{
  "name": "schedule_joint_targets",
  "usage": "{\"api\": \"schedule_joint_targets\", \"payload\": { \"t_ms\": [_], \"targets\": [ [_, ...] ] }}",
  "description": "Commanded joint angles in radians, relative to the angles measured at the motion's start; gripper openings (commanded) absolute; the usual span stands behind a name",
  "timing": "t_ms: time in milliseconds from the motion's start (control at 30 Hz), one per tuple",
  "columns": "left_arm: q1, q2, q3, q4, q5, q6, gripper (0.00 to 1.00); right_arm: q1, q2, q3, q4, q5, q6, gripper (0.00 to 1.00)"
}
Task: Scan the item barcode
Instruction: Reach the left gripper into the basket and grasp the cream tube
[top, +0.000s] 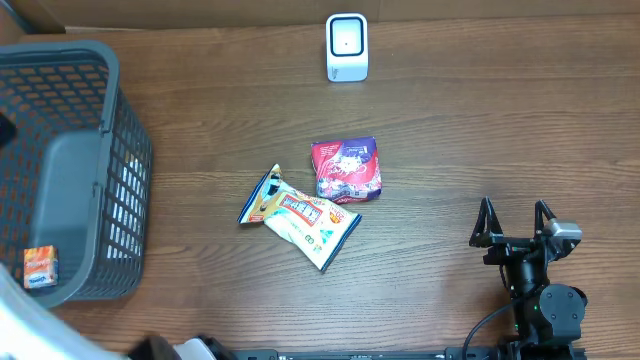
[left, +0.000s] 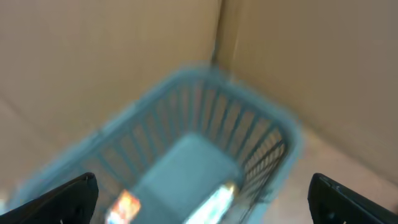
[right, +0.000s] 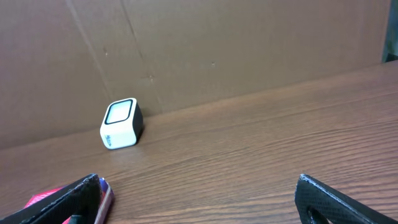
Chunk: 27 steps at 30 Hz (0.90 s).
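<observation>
Overhead first, biggest stuff down: brown wood-grain tabletop (top: 450, 120), grey plastic basket (top: 128, 190) at its left edge, small orange box (top: 40, 267) lying inside. Hanging over that basket, left hand (left: 203, 182), spread wide and holding nothing. Pretty blurry in its own camera, with a silvery thing (left: 219, 196) beside the orange box, can't say what. Low on the right, right hand (top: 515, 225), also wide open and empty, well apart from everything.

Looks like a between-items stage. Two snack packets waiting mid-tabletop: white-and-yellow packet (top: 300, 217) touching, or nearly touching, red-purple packet (top: 346, 169). Little white scanner (top: 347, 46) upright at the far edge, window tilted toward the arms.

Probably next: reach left hand down into the basket for an item, pinch it by an edge to keep the barcode uncovered, then turn the code toward that window. No barcode showing from above, so likely some flipping needed.

Surface flat and matte. Plain cardboard wall (right: 249, 50) behind the scanner, a couple of seams in it, nothing more of the room showing.
</observation>
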Motion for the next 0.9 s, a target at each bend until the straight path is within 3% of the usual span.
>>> {"api": "schedule_joint_targets", "payload": {
  "t_ms": [0, 167, 333, 467, 733, 867],
  "targets": [
    [0.101, 0.179, -0.152, 0.006, 0.174, 0.011, 1.00, -0.003, -0.010, -0.010, 0.007, -0.001, -0.001, 1.00],
    [0.126, 0.337, -0.278, 0.045, 0.182, 0.065, 1.00, -0.003, -0.010, -0.010, 0.007, -0.002, -0.001, 1.00],
    [0.068, 0.446, -0.334, 0.038, 0.288, 0.273, 1.00, -0.003, -0.010, -0.010, 0.007, -0.002, -0.001, 1.00],
    [-0.014, 0.495, -0.381, 0.037, 0.276, 0.383, 1.00, -0.003, -0.010, -0.010, 0.007, -0.002, -0.001, 1.00],
    [-0.156, 0.583, -0.468, 0.115, 0.064, 0.389, 1.00, -0.003, -0.010, -0.010, 0.007, -0.001, -0.001, 1.00],
    [-0.182, 0.626, -0.469, 0.132, 0.040, 0.389, 1.00, -0.003, -0.010, -0.010, 0.007, -0.001, -0.001, 1.00]
  ]
}}
